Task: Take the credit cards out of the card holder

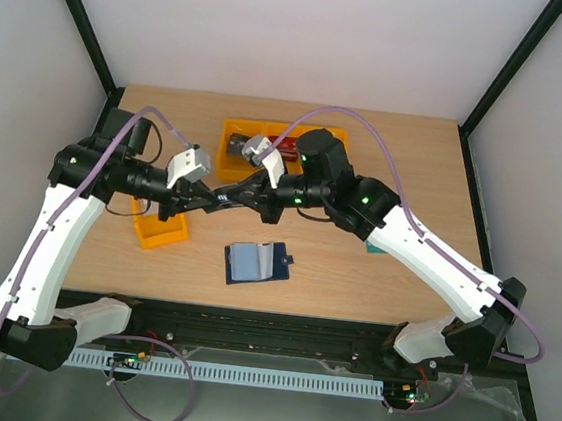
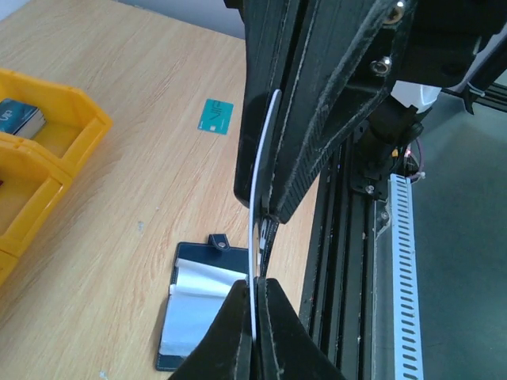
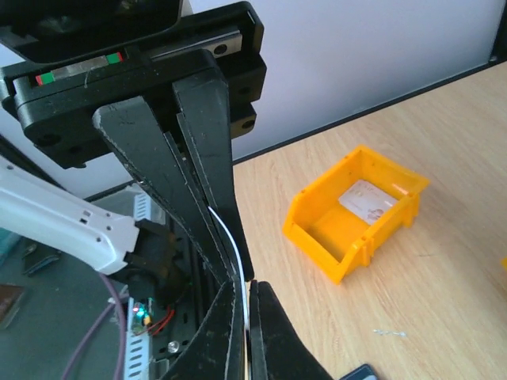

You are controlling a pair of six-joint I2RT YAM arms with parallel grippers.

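Observation:
A thin credit card (image 2: 261,158), seen edge-on as a white strip, hangs in the air over the middle of the table. My left gripper (image 2: 254,286) is shut on its lower end and my right gripper (image 2: 266,215) is shut on its upper end. From the right wrist the same card (image 3: 231,237) bows slightly between my right gripper (image 3: 247,286) and the left fingers (image 3: 190,158). The card holder (image 1: 255,262) lies open on the table below, pale sleeves (image 2: 194,305) up. A teal card (image 2: 215,116) lies flat on the wood. A white card (image 3: 366,199) rests in a small orange bin (image 3: 317,226).
A second, larger orange bin (image 1: 237,128) at the back holds dark and red items. The small orange bin (image 1: 158,230) sits under the left arm. A black rail (image 2: 348,261) runs along the table's front edge.

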